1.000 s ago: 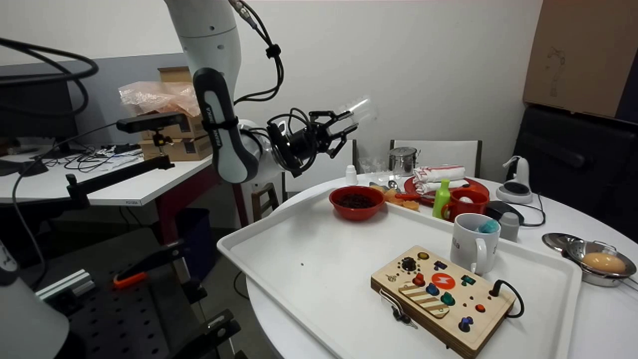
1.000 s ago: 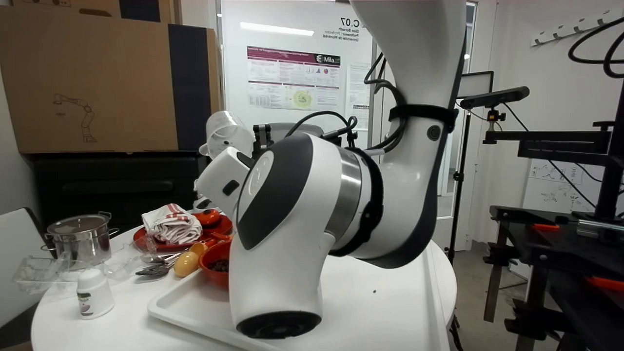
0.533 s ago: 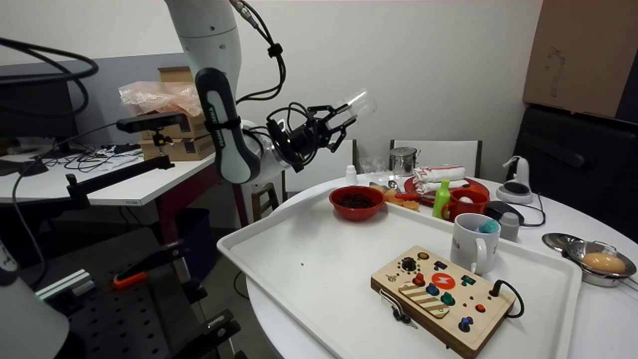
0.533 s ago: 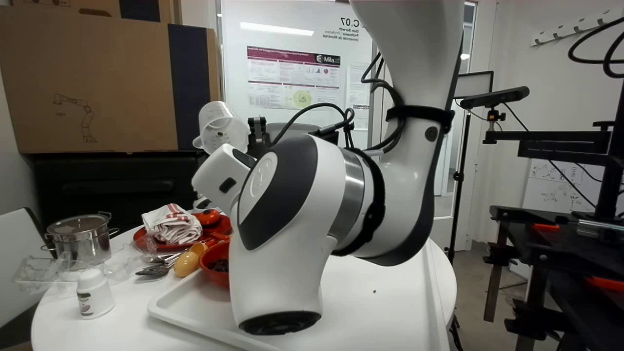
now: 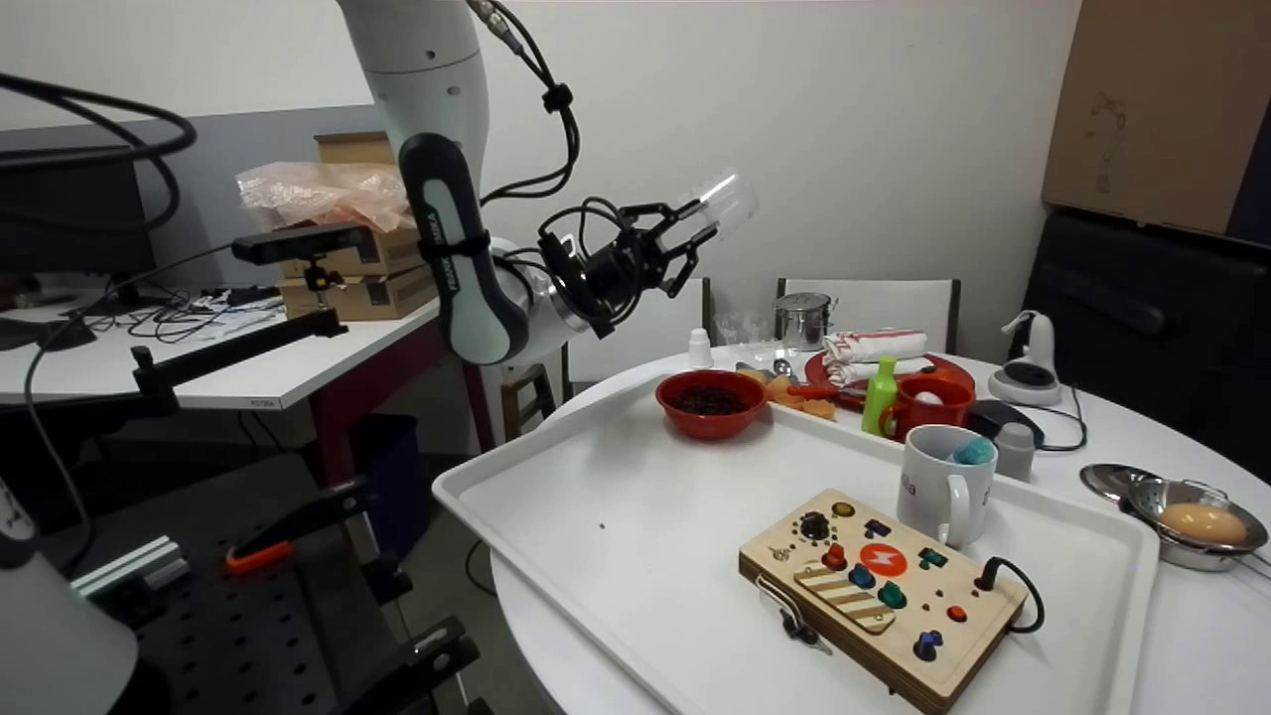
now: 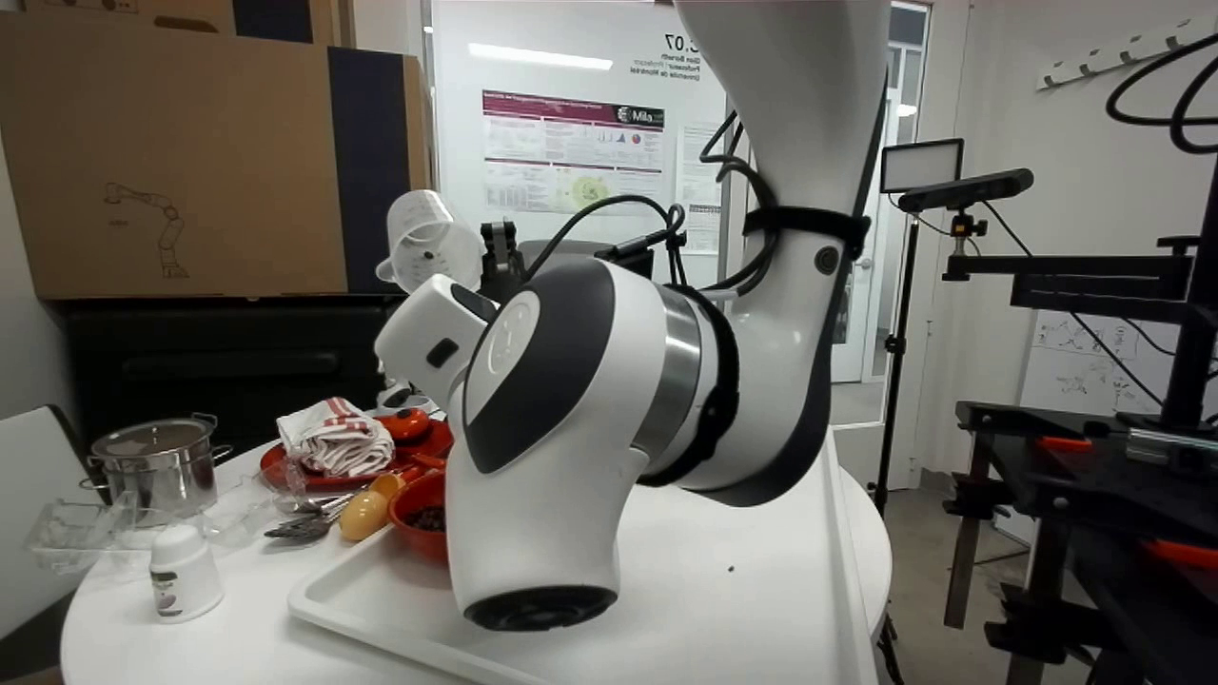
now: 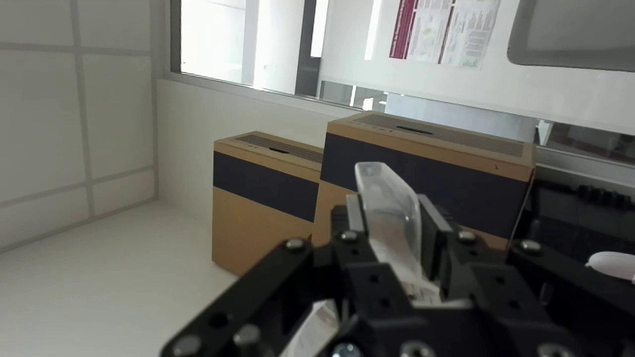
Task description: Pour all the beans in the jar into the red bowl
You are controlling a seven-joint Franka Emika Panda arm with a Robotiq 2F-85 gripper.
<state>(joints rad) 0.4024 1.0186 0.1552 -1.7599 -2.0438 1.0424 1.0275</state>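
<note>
The black two-fingered claw (image 7: 395, 218) is closed on the see-through plastic jar (image 5: 732, 202), pinching a narrow part of it from both sides. A pinch at one side should leave the jar's mouth free, so that turning the claw can tip it. The jar hangs aslant in the air, higher than the shallow round red bowl (image 5: 710, 427) and apart from it.

That bowl stands upright near a corner of the large white tray (image 5: 616, 586), presumably to catch the pour. Dark beans (image 5: 705, 400) fill its lower part. In both exterior views no such heap shows through the jar's walls; the plastic glints, though, so whether a few beans cling inside I cannot tell. I judge the pouring all but finished, with setting the jar down a likely next step.

One small dark speck (image 5: 602, 526) lies on the tray, well apart from the bowl, perhaps a spilled bean. As for other containers, a tall white mug (image 5: 921, 492) holds something teal (image 5: 973, 452), and a silver metal bowl (image 5: 1192, 556) on the round white surface (image 5: 1201, 645) holds a smooth tan egg-shaped thing (image 5: 1203, 523).
</note>
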